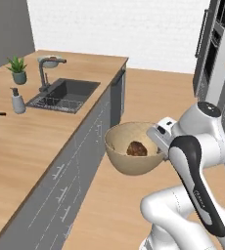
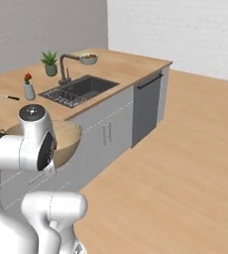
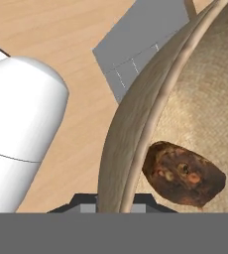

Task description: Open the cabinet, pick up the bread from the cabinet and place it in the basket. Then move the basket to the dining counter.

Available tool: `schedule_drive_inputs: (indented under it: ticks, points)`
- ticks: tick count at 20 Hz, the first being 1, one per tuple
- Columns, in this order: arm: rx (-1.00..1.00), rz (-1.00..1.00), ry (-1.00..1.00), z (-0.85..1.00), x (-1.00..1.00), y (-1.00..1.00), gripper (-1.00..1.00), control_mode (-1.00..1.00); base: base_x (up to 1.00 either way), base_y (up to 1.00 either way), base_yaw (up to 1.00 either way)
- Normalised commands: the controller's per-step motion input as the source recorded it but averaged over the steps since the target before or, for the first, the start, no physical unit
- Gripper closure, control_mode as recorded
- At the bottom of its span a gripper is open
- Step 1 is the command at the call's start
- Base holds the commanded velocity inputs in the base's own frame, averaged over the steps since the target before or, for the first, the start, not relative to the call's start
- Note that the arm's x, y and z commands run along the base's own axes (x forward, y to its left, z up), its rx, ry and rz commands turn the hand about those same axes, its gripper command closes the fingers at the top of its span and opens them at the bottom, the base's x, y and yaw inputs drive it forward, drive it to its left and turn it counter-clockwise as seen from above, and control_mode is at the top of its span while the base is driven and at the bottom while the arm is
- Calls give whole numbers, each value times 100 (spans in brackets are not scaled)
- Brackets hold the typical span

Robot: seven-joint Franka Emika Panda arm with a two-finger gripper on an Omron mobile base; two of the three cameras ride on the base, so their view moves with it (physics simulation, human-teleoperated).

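The claw [image 3: 113,201] is clamped narrow on the rim of the basket [image 1: 134,161], one dark tip on each side of the wall, holding it up off the floor beside the desk. The bread [image 3: 184,173] lies just past the claw, low on the inside slope and close to the gripped rim.

The basket hangs from one edge, so its whole weight levers on a thin pinch of woven wall. My guess is that a quick swing or a sudden stop of the base could let it rotate between the tips or slip out. If it tips, the bread, sitting loose, could slide or roll over the rim.

Next beyond the claw is the grey cabinet front [image 1: 85,146] under the dining desk [image 1: 31,136]. In both base views the basket floats just beside the desk edge at about top height. Carried across too low, its underside may strike that edge and knock the grip loose.

Farther along the top are the sink [image 1: 65,95], faucet [image 1: 43,73], soap bottle [image 1: 18,101] and plant [image 1: 17,69]. A landing spot on the bare wood nearer the claw looks safer than one among them.
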Motion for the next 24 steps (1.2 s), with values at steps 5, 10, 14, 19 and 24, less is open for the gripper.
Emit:
schedule_drive_inputs:
  ticks: [5,10,14,19,24]
  points:
    - [0,0,0,0,0,0,100,100,-98,99,1]
    - [0,0,0,0,0,0,100,100,-89,100,-1]
    - [0,0,0,0,0,0,100,100,-1,100,-3]
    - [0,0,0,0,0,0,100,100,7,100,-13]
    - [0,0,0,0,0,0,100,100,49,100,-25]
